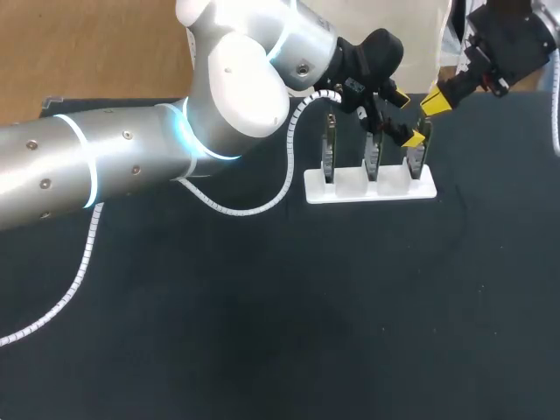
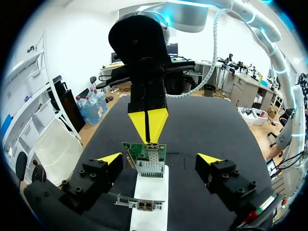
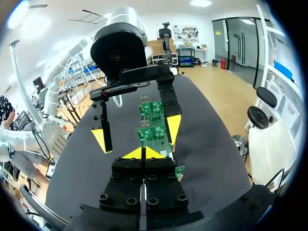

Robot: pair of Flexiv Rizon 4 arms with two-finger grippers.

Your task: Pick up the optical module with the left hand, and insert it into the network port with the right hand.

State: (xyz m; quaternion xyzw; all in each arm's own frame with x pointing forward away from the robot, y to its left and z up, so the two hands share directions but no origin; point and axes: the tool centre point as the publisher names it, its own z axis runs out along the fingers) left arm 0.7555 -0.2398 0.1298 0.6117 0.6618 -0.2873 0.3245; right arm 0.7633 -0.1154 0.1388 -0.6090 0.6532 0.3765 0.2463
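A white stand (image 1: 350, 188) holds three upright green circuit boards with metal network ports; the rightmost board (image 1: 418, 156) is the one near both grippers. My left gripper (image 1: 405, 118) is open and straddles that board (image 2: 144, 155) without touching it, its fingers (image 2: 108, 161) apart on either side. My right gripper (image 1: 435, 102) is shut, with its yellow tips (image 2: 147, 126) meeting just above the board's top edge. In the right wrist view my right gripper (image 3: 143, 153) points at the nearest board (image 3: 151, 134). I cannot make out an optical module apart from the boards.
The other two boards (image 1: 330, 144) (image 1: 374, 150) stand to the left in the same stand. My left arm's white cable (image 1: 262, 206) loops down onto the black table (image 1: 350, 306) beside the stand.
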